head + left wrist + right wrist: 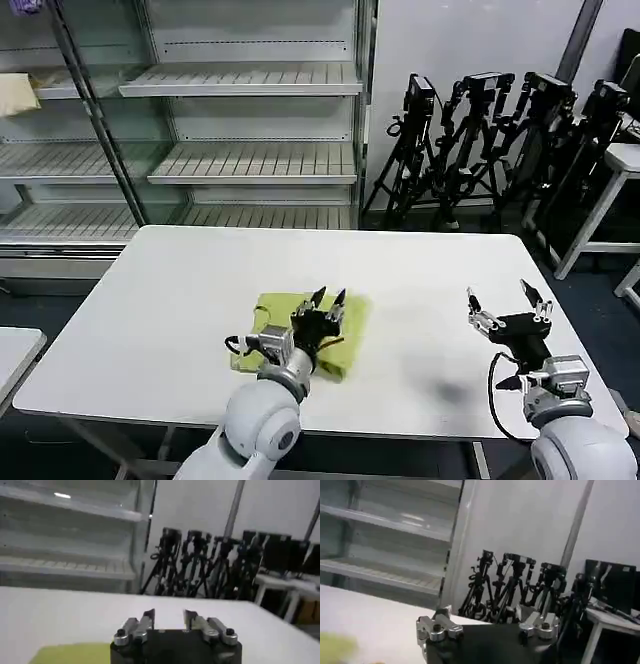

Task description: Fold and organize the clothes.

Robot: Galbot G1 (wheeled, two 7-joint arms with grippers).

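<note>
On the white table (pixel 160 300), near its front edge, the lime T-shirt (pixel 350 322) lies as a compact folded rectangle, so the folding looks essentially finished. Above the shirt, the left gripper (pixel 329 295) hovers, fingers apart and empty. Right of the shirt, well apart, the right gripper (pixel 497 294) waits spread, holding nothing.

A white bench (pixel 180 310) with rounded corners fills the foreground. Behind its far edge stands a glass-fronted cabinet of slatted white shelves (pixel 250 160), and a pale cream cloth (pixel 18 95) lies on one shelf at the far left. Past the bench's far right corner a cluster of black tripods (pixel 480 140) leans against the wall, next to a small white side table (pixel 610 200).
</note>
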